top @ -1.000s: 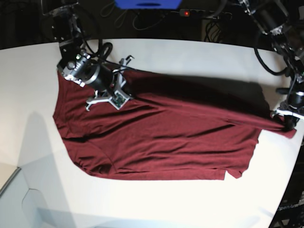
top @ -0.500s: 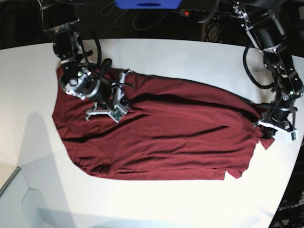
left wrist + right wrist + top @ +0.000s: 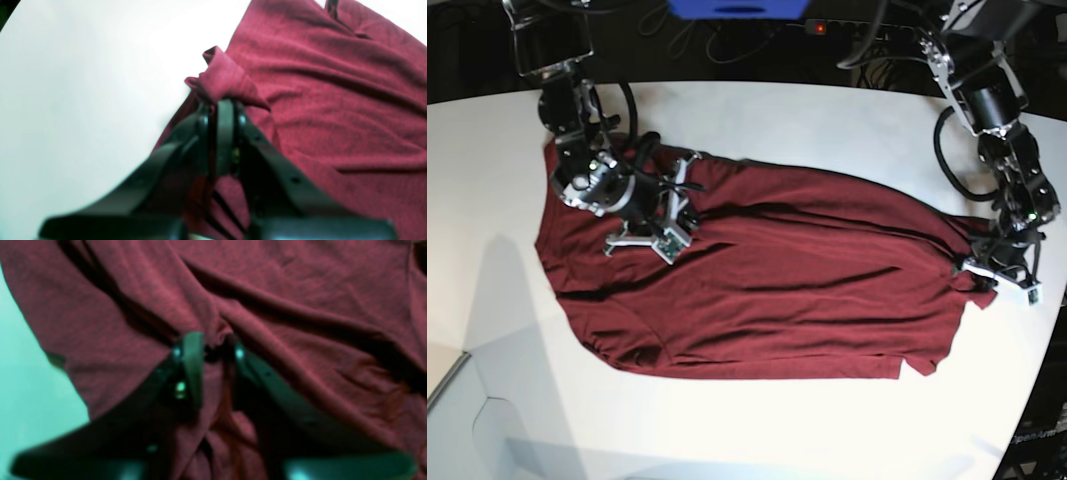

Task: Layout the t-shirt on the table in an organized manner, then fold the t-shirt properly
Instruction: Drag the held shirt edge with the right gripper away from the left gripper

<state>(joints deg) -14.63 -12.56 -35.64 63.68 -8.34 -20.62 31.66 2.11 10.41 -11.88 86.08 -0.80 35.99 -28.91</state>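
Maroon t-shirt point(image 3: 767, 280) lies spread across the middle of your white bench point(image 3: 827, 120). Your left hand point(image 3: 222, 110) is clamped on its bunched corner at frame right. Your right hand point(image 3: 210, 350), upper left, has fingers slightly apart with fabric between.

Surroundings beyond the work surface: dark, cluttered with cabling.

We note a black, unlit backdrop along the top of the base view. A blue box point(image 3: 739, 8) sits at the top edge, cut off by the frame. Just beside it we see a dark power strip point(image 3: 827, 28) with a small red lamp lit. Loose black cables point(image 3: 727, 40) lie tangled across the dark strip behind. Lighting comes from overhead and is bright, throwing a soft grey shadow point(image 3: 507, 330) at lower left. We cannot make out any walls, windows or floor.
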